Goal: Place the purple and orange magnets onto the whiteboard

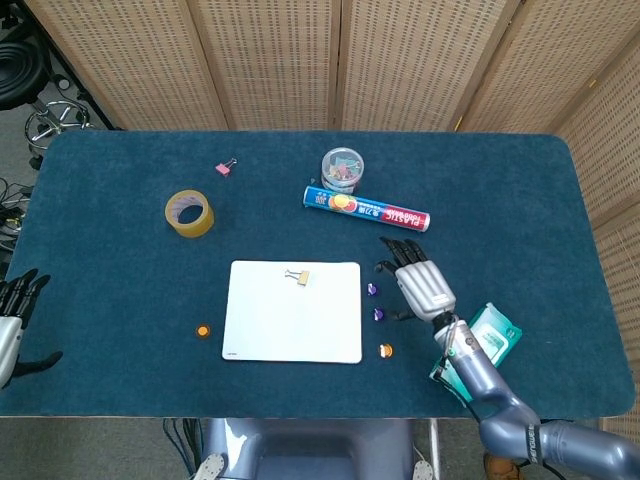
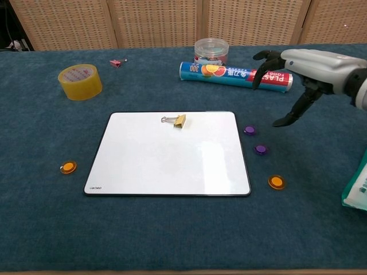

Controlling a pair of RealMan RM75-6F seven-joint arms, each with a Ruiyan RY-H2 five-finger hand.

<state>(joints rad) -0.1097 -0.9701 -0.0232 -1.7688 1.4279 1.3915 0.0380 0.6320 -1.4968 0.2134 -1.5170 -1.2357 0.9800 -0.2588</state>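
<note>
Two purple magnets and one orange magnet lie on the worktop just right of the whiteboard, below the right hand; fingers spread, holding nothing. Second orange magnet left of board. Foil roll beyond the fingers reads "PLASTIC FOOD WRAP". Left hand at worktop edge, fingers apart, empty.

We see the whiteboard on the worktop, a gold binder clip on it. Right of it lie two purple magnets and an orange magnet; our right hand hovers there, fingers spread.
</note>
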